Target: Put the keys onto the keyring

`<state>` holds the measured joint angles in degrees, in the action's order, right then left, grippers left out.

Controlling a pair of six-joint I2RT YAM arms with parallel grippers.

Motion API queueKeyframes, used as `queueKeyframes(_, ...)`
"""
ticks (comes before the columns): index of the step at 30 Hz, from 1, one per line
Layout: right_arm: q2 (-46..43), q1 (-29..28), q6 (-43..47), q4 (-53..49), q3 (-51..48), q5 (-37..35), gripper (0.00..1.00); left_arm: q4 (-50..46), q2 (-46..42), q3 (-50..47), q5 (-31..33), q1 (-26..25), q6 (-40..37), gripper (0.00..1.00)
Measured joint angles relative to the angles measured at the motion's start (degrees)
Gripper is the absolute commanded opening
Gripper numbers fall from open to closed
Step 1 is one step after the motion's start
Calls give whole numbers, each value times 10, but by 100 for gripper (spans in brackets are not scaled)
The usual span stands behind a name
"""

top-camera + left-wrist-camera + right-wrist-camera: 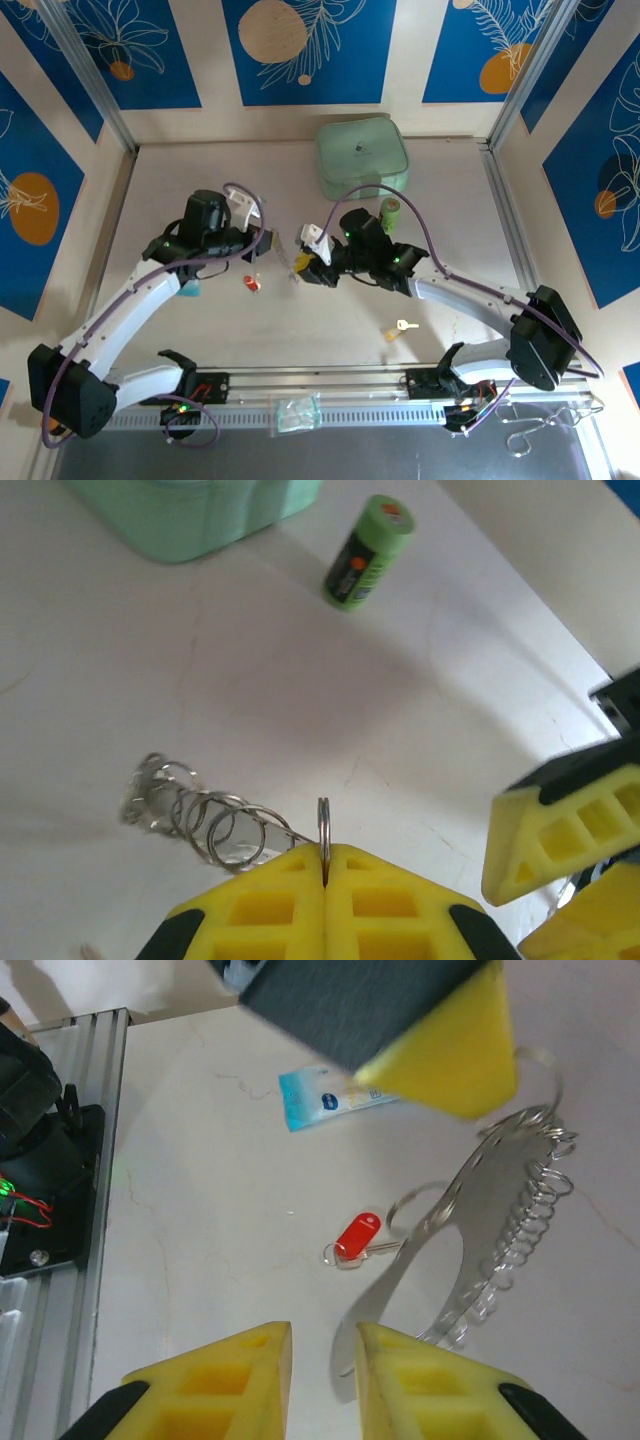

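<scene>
From above: shows left gripper (262, 240) and right gripper (305, 262) nose to nose over the tabletop (320, 320), red key (252, 284) just near of them, yellow key (400, 328) well off to the right. From the left wrist: shows that gripper pinched shut on the keyring (323, 825). From the right wrist: shows jaws part-open, the ring's thin end in the gap. Best closed squarely, without twisting the loop.

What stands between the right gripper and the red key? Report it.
The keyring lies between the right gripper and the red key. The keyring, clamped by the left gripper, hangs across that line.
</scene>
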<state>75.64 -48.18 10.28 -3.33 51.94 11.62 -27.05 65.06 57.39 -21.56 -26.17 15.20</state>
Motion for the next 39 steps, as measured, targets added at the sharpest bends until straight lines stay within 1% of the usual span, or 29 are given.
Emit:
queueKeyframes(2,0,-13,-8,4,0,3,23,-34,14,32,15,0,52,0)
queueKeyframes(7,5,-29,-17,33,0,25,23,-125,47,85,43,-1,218,0)
queueKeyframes(10,12,-32,-17,52,-1,35,22,-167,68,95,43,-1,316,0)
queueKeyframes(12,12,-35,-13,68,-7,42,23,-191,82,101,41,-1,367,0)
queueKeyframes(16,12,-62,7,94,-36,55,22,-242,117,135,21,-2,444,0)
queueKeyframes(18,13,-78,14,111,-54,42,21,-269,134,159,6,-2,467,0)
queueKeyframes(22,32,-101,24,186,-98,-25,21,-319,160,200,-21,-2,490,0)
queueKeyframes(28,78,-102,63,328,-170,-117,20,-367,167,233,-60,-2,534,0)
queueKeyframes(31,106,-98,79,399,-186,-142,20,-387,167,233,-75,-3,556,0)
queueKeyframes(34,115,-92,89,466,-201,-136,20,-409,163,233,-83,-3,570,0)
queueKeyframes(39,113,-78,113,531,-229,-76,20,-416,163,233,-100,-3,581,0)
